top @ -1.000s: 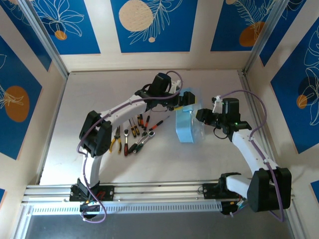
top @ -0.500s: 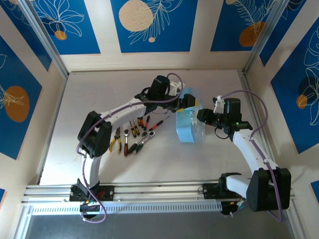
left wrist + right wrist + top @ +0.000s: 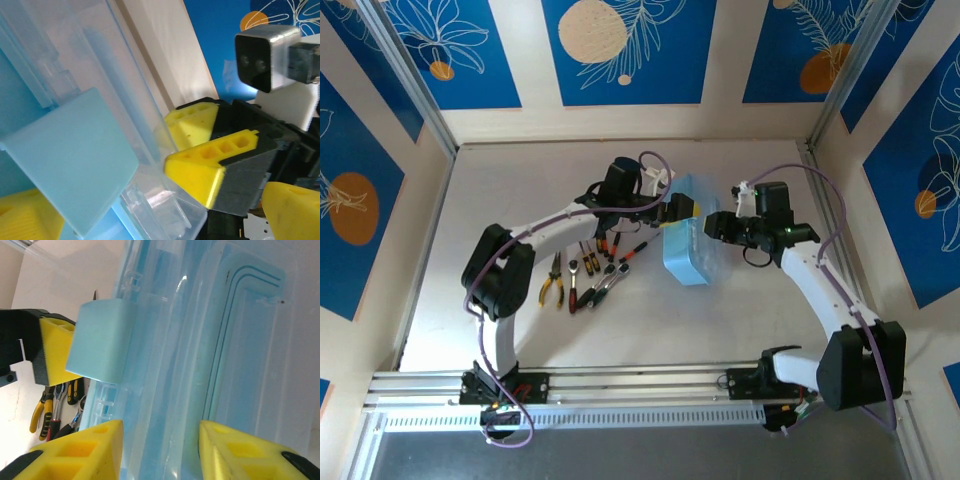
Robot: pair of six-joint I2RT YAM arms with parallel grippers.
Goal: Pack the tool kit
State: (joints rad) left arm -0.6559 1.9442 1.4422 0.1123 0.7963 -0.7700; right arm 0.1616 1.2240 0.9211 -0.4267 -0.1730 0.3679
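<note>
The light-blue tool kit case (image 3: 688, 250) stands on edge mid-table, its clear lid toward the right arm. My right gripper (image 3: 712, 227) holds its right side. In the right wrist view the jaws (image 3: 161, 450) sit partly closed around the stacked rims of the case (image 3: 200, 340). My left gripper (image 3: 682, 208) is at the case's far left corner, fingers spread wide (image 3: 160, 220) either side of the blue latch (image 3: 70, 160). Yellow-handled pliers (image 3: 553, 280), small screwdrivers (image 3: 605, 243) and ratchet wrenches (image 3: 605, 283) lie on the table left of the case.
The table is boxed in by beige walls with blue panels (image 3: 630, 50). A rail (image 3: 620, 385) carrying both arm bases runs along the near edge. The right gripper's yellow fingers (image 3: 210, 165) sit close in front of the left wrist camera.
Both grippers and the case have shifted left and slightly toward the back, nearer the tools. The right gripper has moved along with the case.
</note>
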